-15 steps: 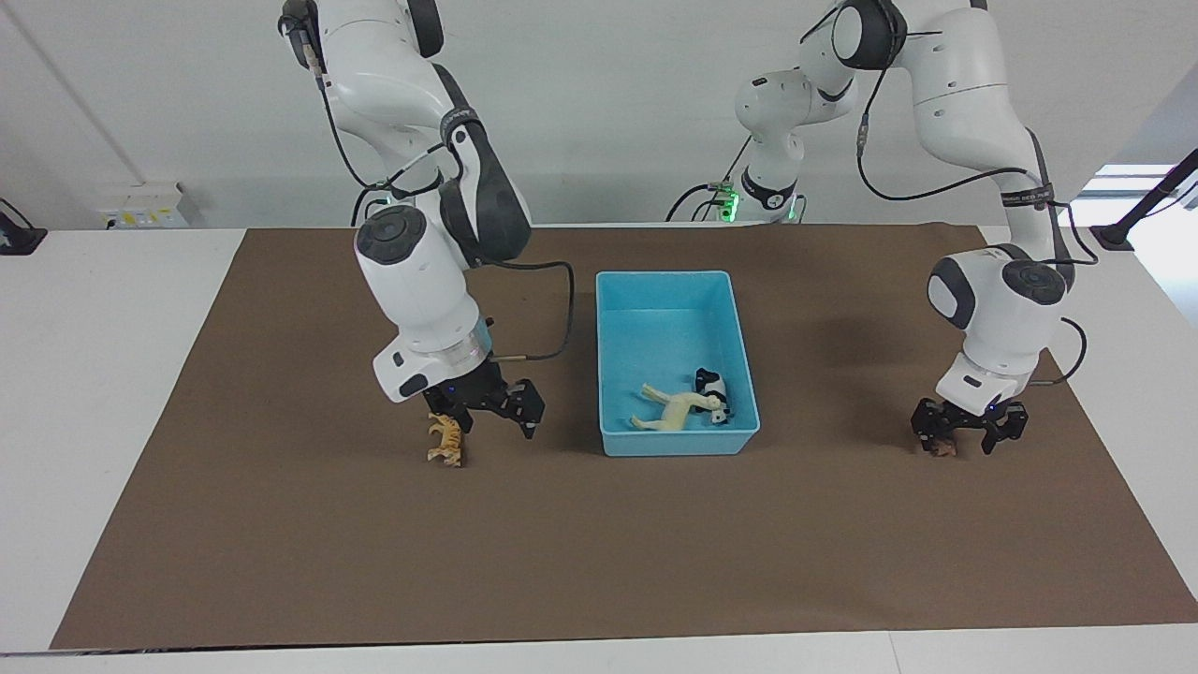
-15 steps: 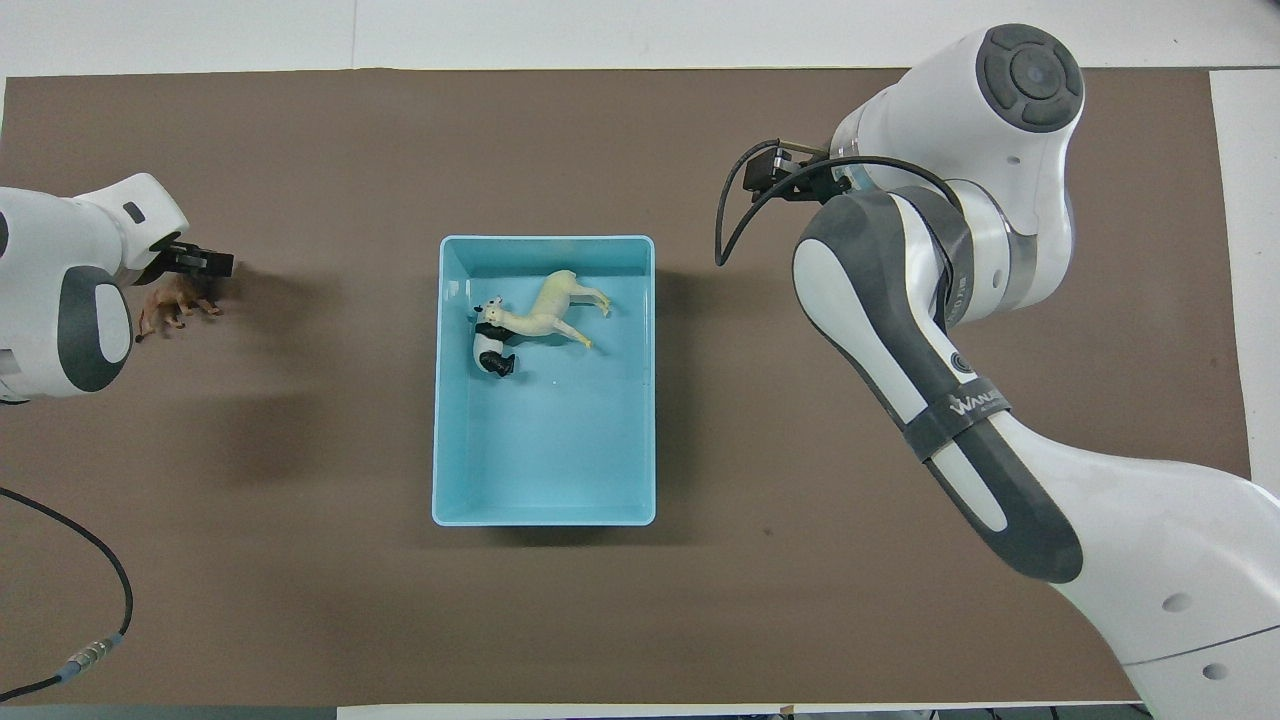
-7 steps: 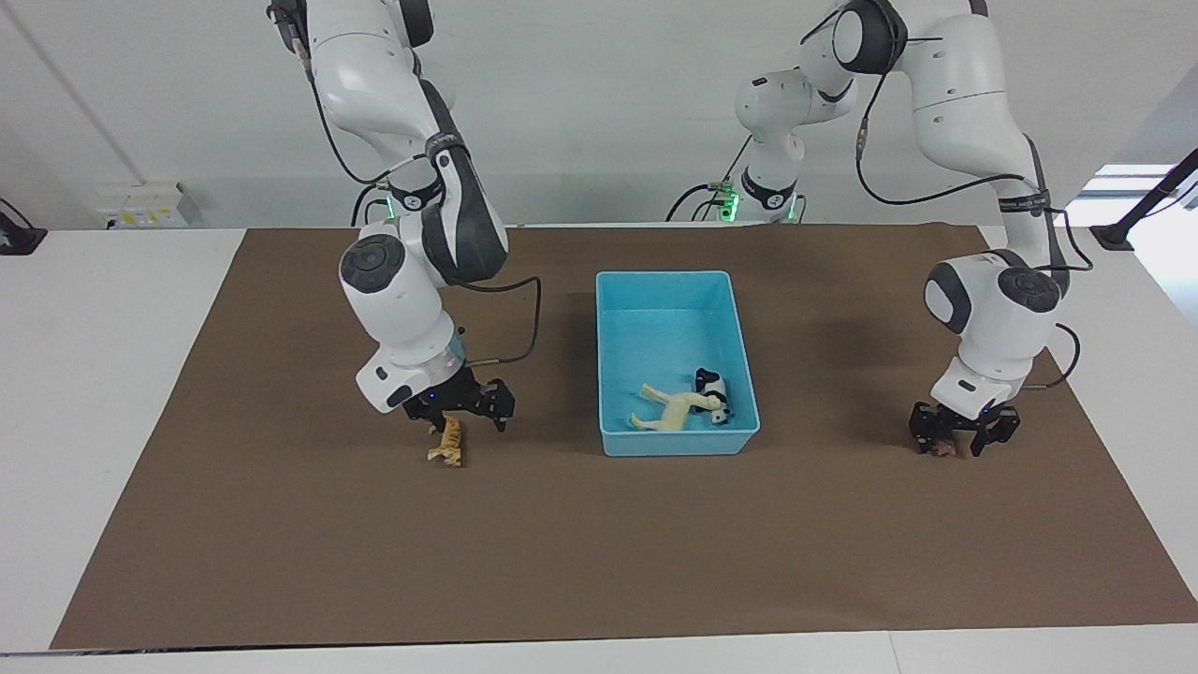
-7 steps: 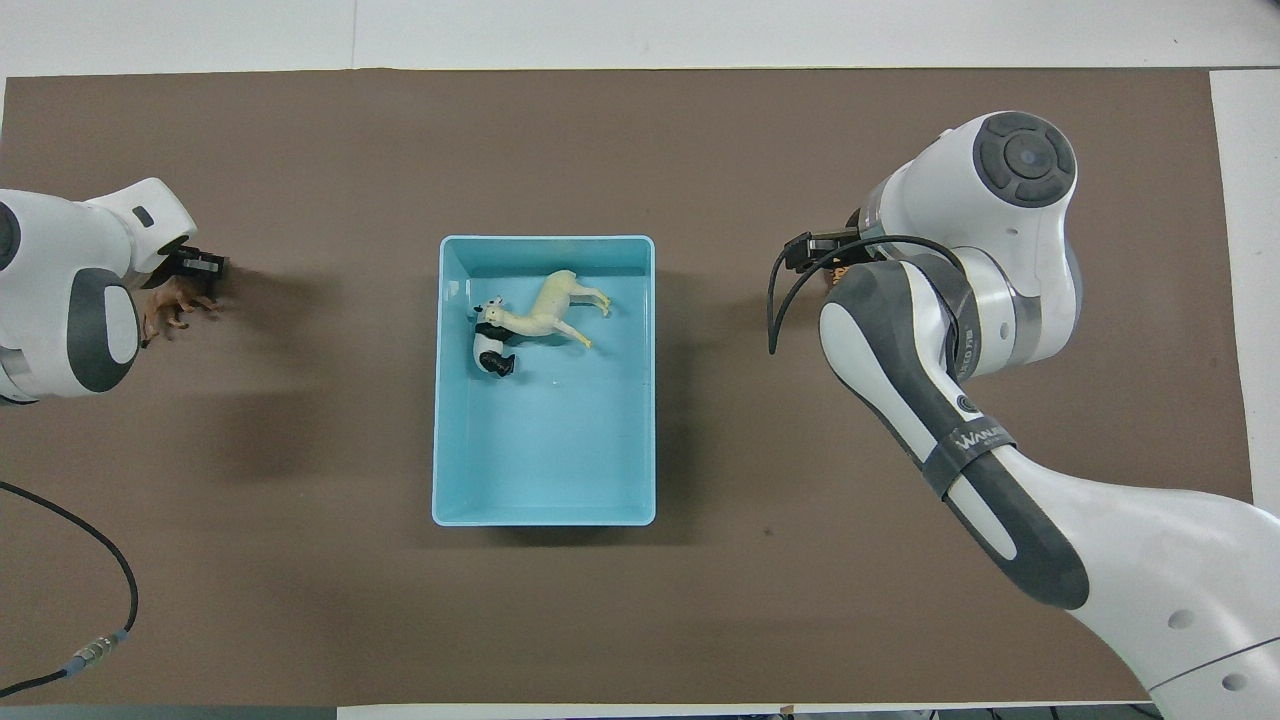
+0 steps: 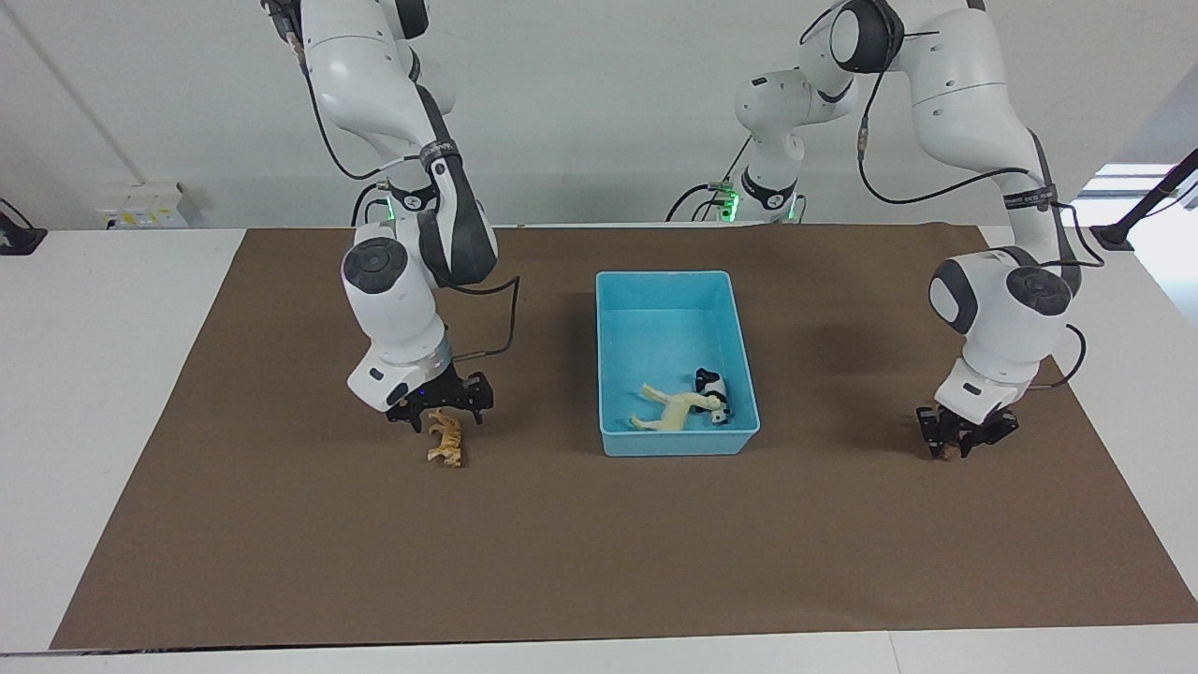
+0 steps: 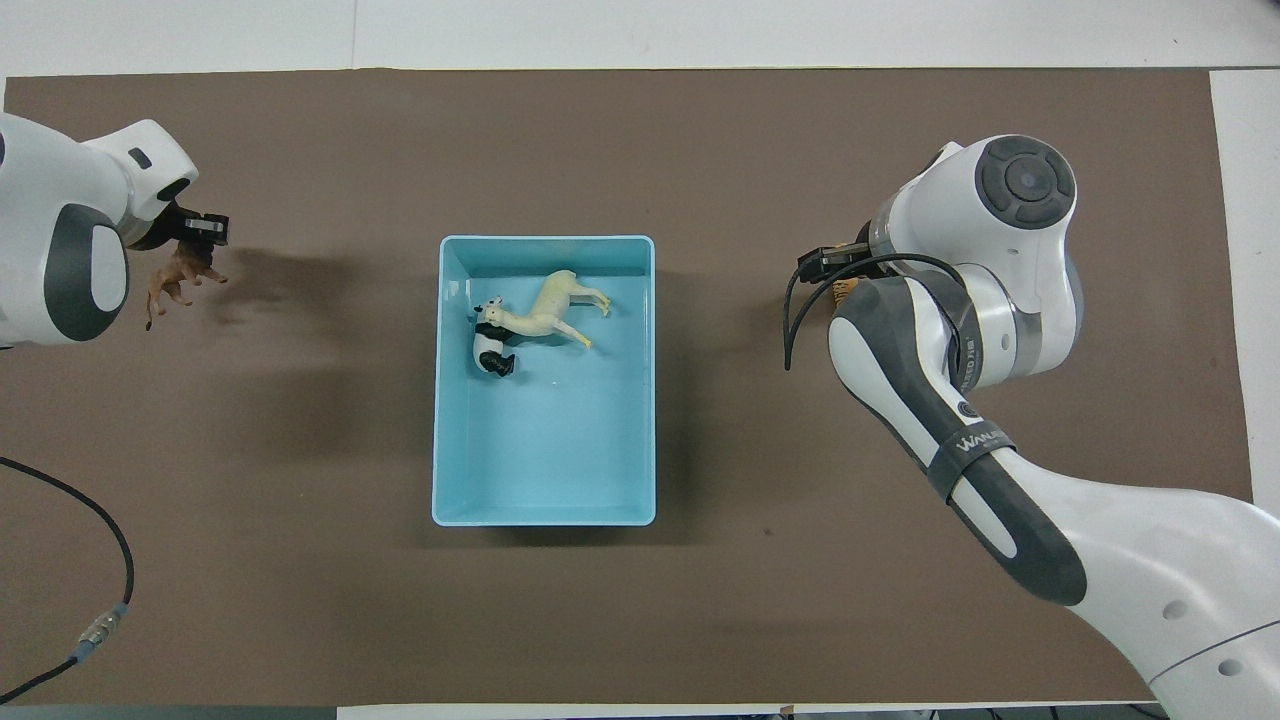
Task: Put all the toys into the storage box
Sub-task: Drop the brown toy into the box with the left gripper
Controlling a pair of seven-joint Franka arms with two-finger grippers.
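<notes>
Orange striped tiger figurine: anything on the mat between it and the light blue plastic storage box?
Nothing visible. The orange striped tiger figurine stands on bare brown mat under the right gripper, toward the right arm's end from the light blue plastic storage box. Only the box wall must be cleared.

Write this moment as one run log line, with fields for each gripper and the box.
left gripper: shut on brown lion | right gripper: open over tiger | storage box: horse, panda inside
</notes>
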